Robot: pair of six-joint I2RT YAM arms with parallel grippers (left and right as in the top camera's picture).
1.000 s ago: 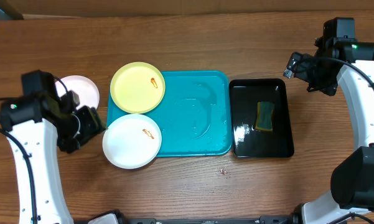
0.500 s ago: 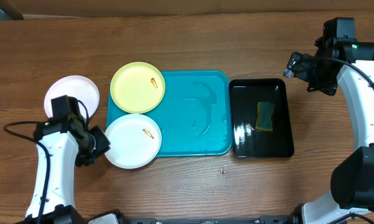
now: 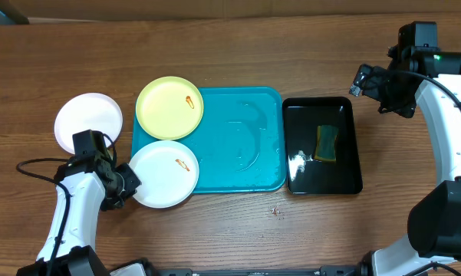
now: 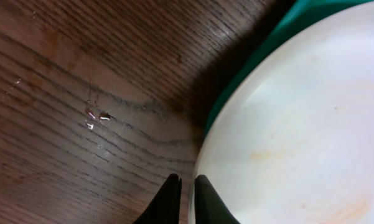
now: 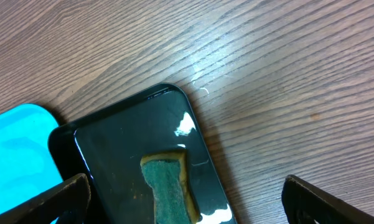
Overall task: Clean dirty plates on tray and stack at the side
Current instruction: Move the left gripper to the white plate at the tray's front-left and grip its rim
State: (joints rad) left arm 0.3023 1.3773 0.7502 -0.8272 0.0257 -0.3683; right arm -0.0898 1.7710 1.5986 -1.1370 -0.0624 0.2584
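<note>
A white plate (image 3: 163,174) with an orange-red smear lies on the front left corner of the turquoise tray (image 3: 245,146), overhanging its edge. My left gripper (image 3: 128,184) is at that plate's left rim. In the left wrist view its jaws (image 4: 187,182) are shut on the rim of the white plate (image 4: 299,124). A pale yellow-green plate (image 3: 169,107), also smeared, sits on the tray's back left corner. Another white plate (image 3: 88,123) rests on the table left of the tray. My right gripper (image 3: 366,80) hangs open above the table's back right, holding nothing (image 5: 185,186).
A black tray (image 3: 303,123) stands right of the turquoise one, with a green and yellow sponge (image 3: 326,143) in it. The sponge (image 5: 171,190) lies to the front left of the right wrist. A small speck (image 3: 274,209) lies on the wood in front of the trays.
My left arm has swung forward and right, from beside the table plate to the near white plate's rim. Its jaws have closed on that rim. The right arm has not moved.
</note>
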